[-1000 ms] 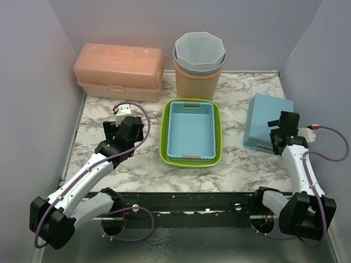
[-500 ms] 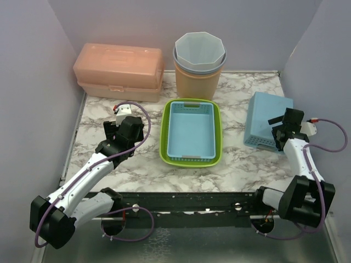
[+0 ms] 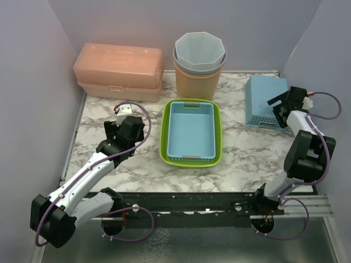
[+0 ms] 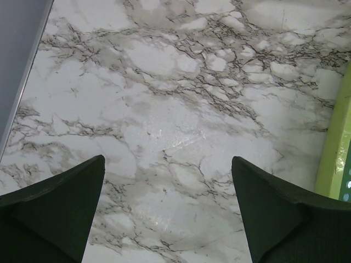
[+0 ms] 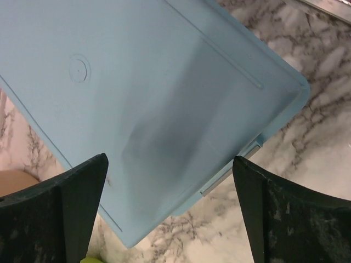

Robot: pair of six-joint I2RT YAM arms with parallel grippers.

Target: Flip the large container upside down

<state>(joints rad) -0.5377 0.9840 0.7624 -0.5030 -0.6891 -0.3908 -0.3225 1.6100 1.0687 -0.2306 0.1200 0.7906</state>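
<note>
A light blue basket (image 3: 264,98) lies upside down at the back right of the table. Its flat bottom fills the right wrist view (image 5: 164,82). My right gripper (image 3: 283,104) is open at the basket's right edge, and its fingers stand wide apart over the basket's near rim (image 5: 170,159). A green basket (image 3: 164,137) sits upright mid-table with a blue basket (image 3: 192,129) nested inside. My left gripper (image 3: 125,133) is open and empty over bare marble (image 4: 167,164), left of the green basket, whose rim (image 4: 335,159) shows at the right edge.
An orange lidded box (image 3: 119,71) stands at the back left. Stacked bins, pale blue in orange (image 3: 199,63), stand at the back centre. Purple walls close the left, back and right sides. The table's metal rail (image 3: 192,200) runs along the near edge.
My right arm has swung toward the back of the table, and the upside-down blue basket has slid back with it toward the rear right corner. The left arm has not moved.
</note>
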